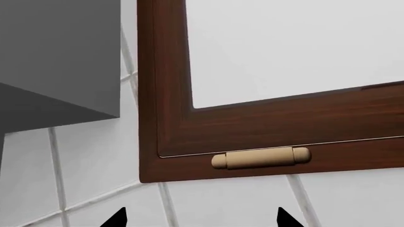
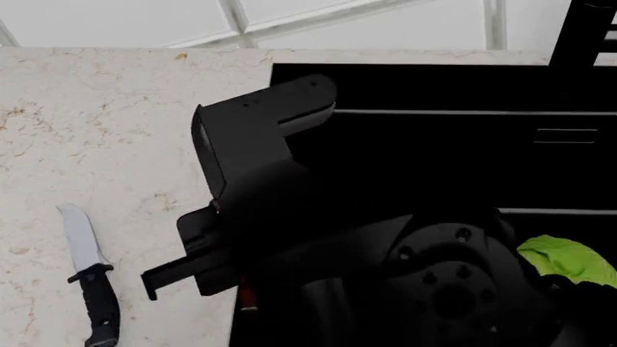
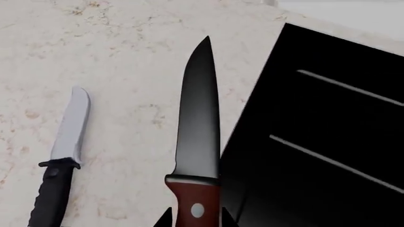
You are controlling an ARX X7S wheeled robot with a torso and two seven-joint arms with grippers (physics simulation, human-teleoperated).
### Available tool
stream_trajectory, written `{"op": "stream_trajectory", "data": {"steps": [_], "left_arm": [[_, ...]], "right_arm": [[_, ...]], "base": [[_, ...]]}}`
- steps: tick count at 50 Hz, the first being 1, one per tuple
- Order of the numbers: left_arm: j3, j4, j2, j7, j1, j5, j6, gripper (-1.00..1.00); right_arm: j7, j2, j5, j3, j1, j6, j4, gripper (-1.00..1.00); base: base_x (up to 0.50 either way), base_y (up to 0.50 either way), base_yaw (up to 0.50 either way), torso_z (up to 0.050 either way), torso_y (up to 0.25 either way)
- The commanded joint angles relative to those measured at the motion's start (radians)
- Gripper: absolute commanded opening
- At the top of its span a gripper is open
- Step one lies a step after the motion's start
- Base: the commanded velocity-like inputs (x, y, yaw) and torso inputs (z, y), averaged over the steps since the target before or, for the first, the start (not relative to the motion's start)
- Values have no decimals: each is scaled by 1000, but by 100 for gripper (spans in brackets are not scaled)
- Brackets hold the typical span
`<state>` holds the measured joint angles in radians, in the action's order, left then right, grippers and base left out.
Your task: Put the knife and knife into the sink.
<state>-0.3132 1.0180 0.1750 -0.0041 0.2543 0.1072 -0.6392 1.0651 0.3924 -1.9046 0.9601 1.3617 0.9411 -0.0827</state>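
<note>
Red-handled knife | gripped by right claw | left claw wide, empty

The right arm reaches forward and down, its gripper closed on a handle, a fingertip on each side. The left gripper points upward, its fingertips set wide apart with nothing between them.
</note>
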Motion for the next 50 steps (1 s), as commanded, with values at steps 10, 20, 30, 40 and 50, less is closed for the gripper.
{"op": "stream_trajectory", "data": {"steps": [10, 20, 30, 40, 50], "left_arm": [[21, -11, 19, -22, 1, 9, 10, 100], [35, -24, 24, -32, 6, 12, 17, 100], [48, -19, 31, -45, 10, 13, 7, 100], [51, -22, 37, -54, 11, 18, 6, 100], [39, -25, 42, -57, 0, 32, 19, 100]], "right_arm": [[98, 192, -18, -76, -41, -37, -87, -100], [109, 259, -9, -87, -81, -58, -96, -100], [93, 311, 25, -94, -129, -86, -80, -100], [62, 328, 63, -91, -165, -109, -51, -100], [46, 318, 88, -77, -172, -110, -19, -100]], "base": [[0, 0, 0, 0, 2], [0, 0, 0, 0, 0], [0, 0, 0, 0, 1], [0, 0, 0, 2, 1], [0, 0, 0, 0, 2]]}}
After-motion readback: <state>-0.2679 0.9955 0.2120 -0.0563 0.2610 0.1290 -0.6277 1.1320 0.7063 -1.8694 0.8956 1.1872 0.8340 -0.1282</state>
